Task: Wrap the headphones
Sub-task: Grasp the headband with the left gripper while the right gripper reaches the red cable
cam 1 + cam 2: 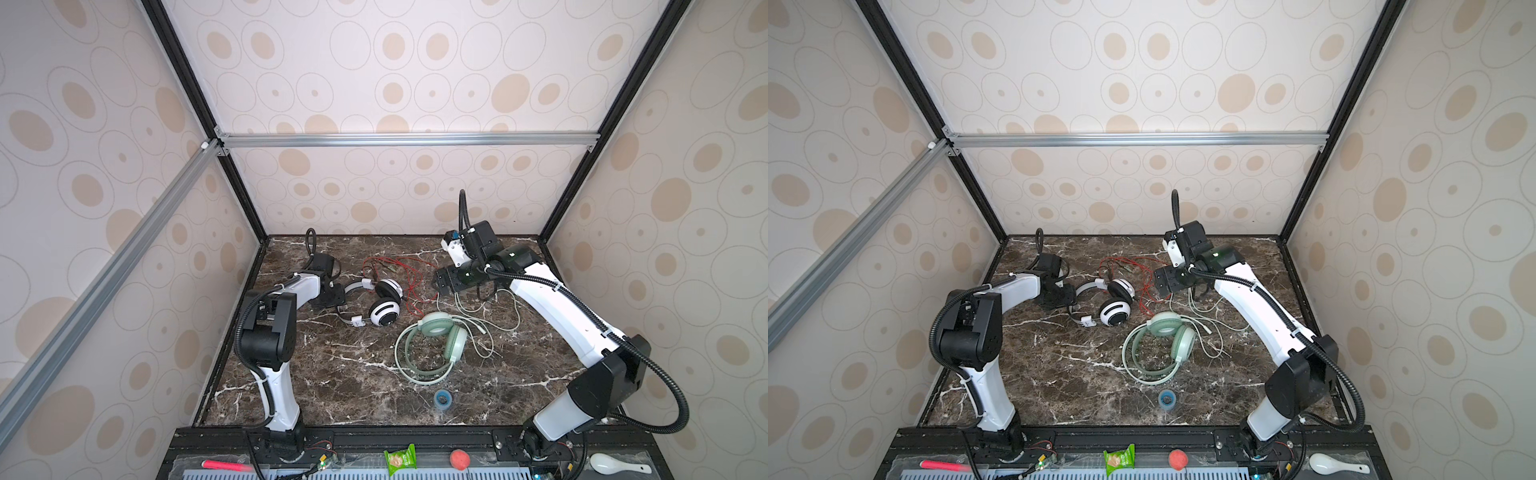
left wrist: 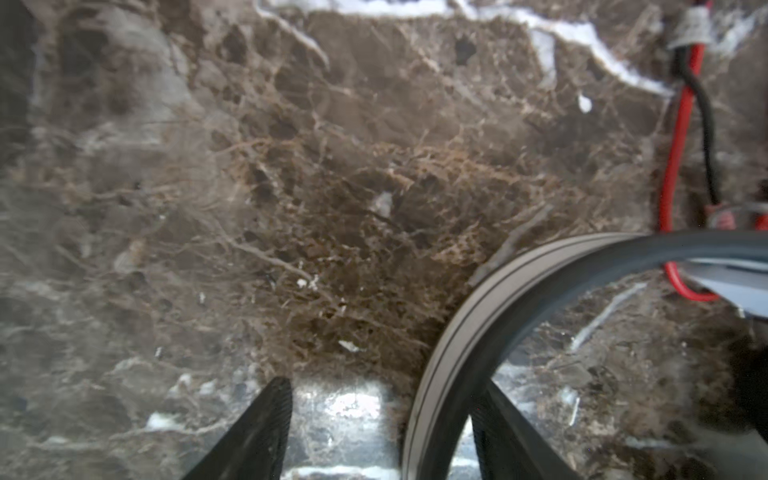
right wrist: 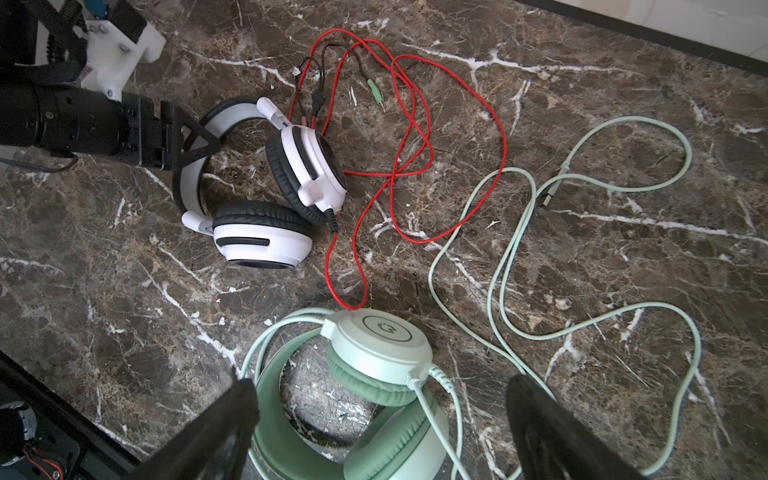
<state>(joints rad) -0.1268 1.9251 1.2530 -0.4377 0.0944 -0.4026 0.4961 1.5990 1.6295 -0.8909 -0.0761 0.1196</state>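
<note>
The white headband (image 2: 453, 353) sits between my left tool's (image 2: 382, 384) parted fingers, I'd say for anchoring; right tool (image 3: 382, 384), jaws wide, hovers at the red cable's (image 3: 392, 178) three o'clock.

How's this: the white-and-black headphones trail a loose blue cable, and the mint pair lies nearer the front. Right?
Not quite: the cable of the white-and-black headphones is red, not blue, as the right wrist view shows. It is loose, and the mint pair does lie nearer the front.

White links (image 1: 552, 307), black joints (image 1: 266, 332) — ribbed cables (image 1: 460, 205)
</note>
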